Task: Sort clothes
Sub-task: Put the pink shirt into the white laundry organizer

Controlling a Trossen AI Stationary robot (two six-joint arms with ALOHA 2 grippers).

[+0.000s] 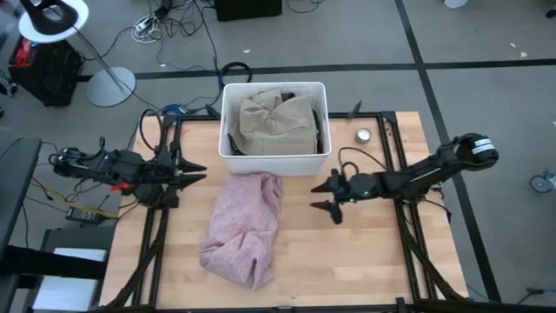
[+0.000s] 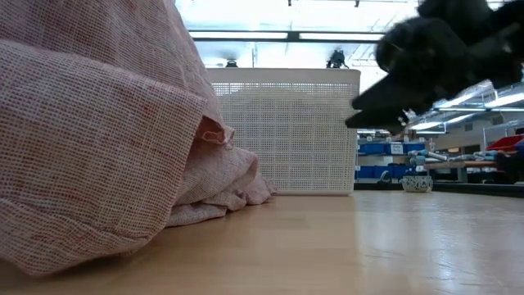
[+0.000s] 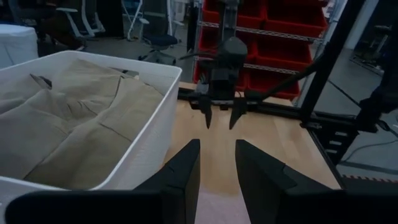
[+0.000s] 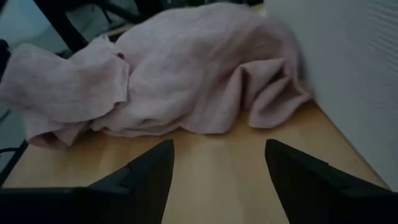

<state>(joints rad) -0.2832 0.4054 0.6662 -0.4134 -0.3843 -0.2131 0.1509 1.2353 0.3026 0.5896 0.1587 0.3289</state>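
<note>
Pink garment [image 2: 90, 139] fills the low view's foreground; it lies crumpled on the worktop [image 1: 365, 261] just in front of the white bin [image 1: 228, 130], one end touching the bin wall, long axis running away from the bin. Beige garment [image 1: 276, 122] already in the bin, w/ something dark under it. Right gripper [image 1: 327, 197], fingers spread, empty, sits near the pink garment's bin-side end and faces it across bare wood. Left gripper [image 1: 193, 171], also spread and empty, waits beside the bin's other front corner. Right is nearer and looks better lined up for the pick.
</note>
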